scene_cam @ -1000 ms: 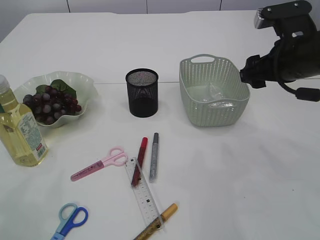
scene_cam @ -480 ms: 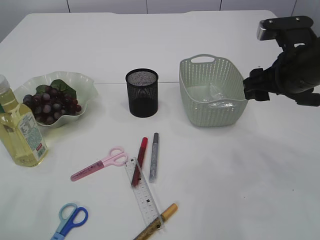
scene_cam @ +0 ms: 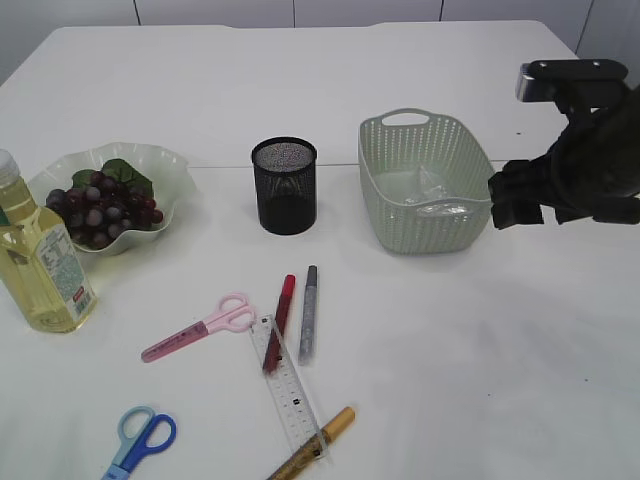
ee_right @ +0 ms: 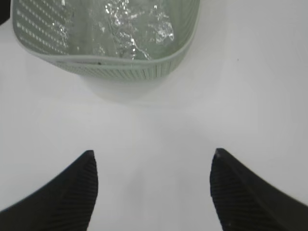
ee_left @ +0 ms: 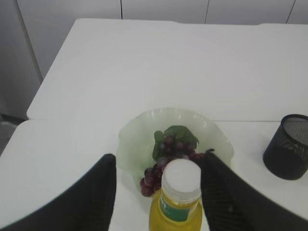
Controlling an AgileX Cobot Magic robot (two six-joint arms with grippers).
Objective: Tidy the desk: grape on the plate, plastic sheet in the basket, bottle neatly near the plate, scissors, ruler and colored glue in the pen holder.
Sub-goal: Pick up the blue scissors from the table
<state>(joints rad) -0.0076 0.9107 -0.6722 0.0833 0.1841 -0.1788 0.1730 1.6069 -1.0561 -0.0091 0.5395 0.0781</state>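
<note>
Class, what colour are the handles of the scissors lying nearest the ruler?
Pink; the scissors show best in the exterior view, left of the ruler.

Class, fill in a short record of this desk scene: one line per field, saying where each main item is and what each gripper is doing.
grapes: on the plate
plastic sheet: in the basket
bottle: upright, in front of the plate
pen holder: between plate and basket, nothing sticking out
scissors: pink pair and blue pair flat on the desk
ruler: flat on the desk
left gripper: open, held back from the bottle
right gripper: open, empty, beside the basket
</note>
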